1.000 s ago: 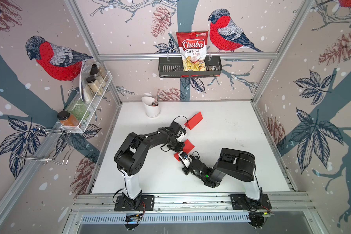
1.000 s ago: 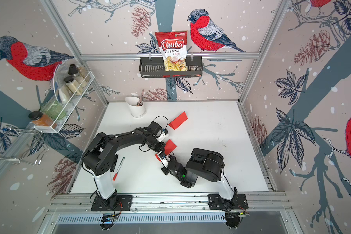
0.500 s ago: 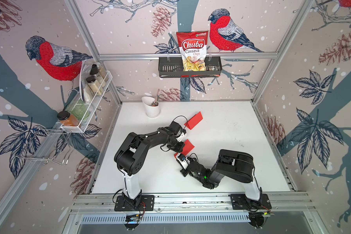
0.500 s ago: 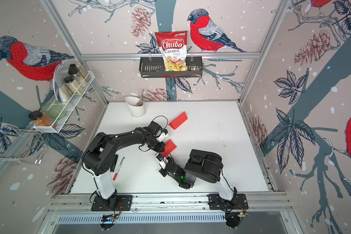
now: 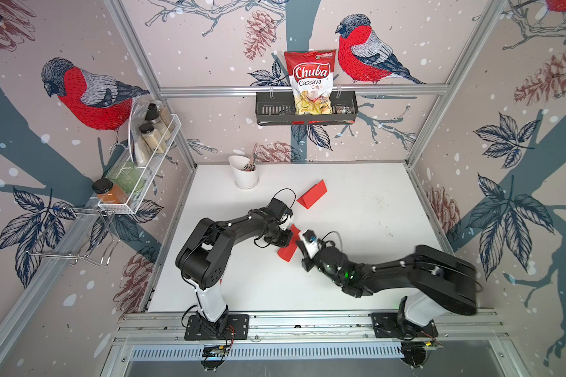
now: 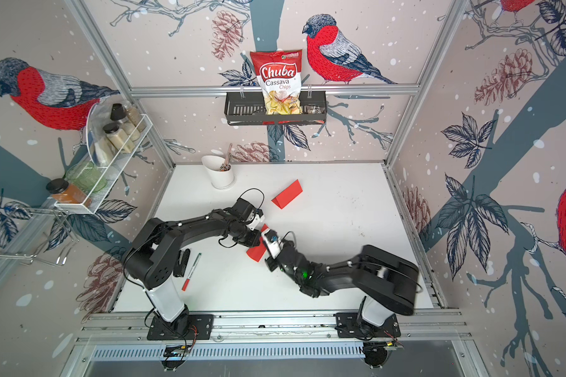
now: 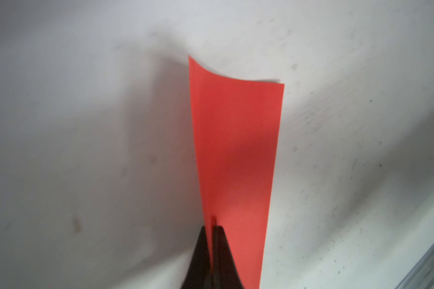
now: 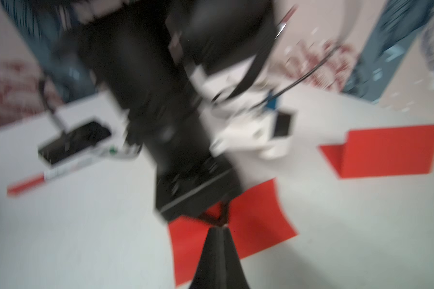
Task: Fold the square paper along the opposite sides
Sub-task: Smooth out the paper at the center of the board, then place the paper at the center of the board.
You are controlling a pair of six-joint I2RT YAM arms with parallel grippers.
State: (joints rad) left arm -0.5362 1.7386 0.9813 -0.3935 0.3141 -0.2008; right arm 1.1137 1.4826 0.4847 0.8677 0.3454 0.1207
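Red paper (image 7: 236,150) pinched at one edge by left gripper (image 7: 212,229) over table (image 7: 85,125); right gripper (image 8: 220,229) clenched, tips at paper, grasp unclear through blur.

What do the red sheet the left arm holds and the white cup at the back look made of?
Red sheet: thin matte paper, judging by its curled free edge and no glare. White cup: smooth, even wall, likely ceramic or plastic; the look leaves that open.

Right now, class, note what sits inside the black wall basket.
A Chuba chips bag stands in the black basket. Its front wall partly covers the bag's base and anything lying low.
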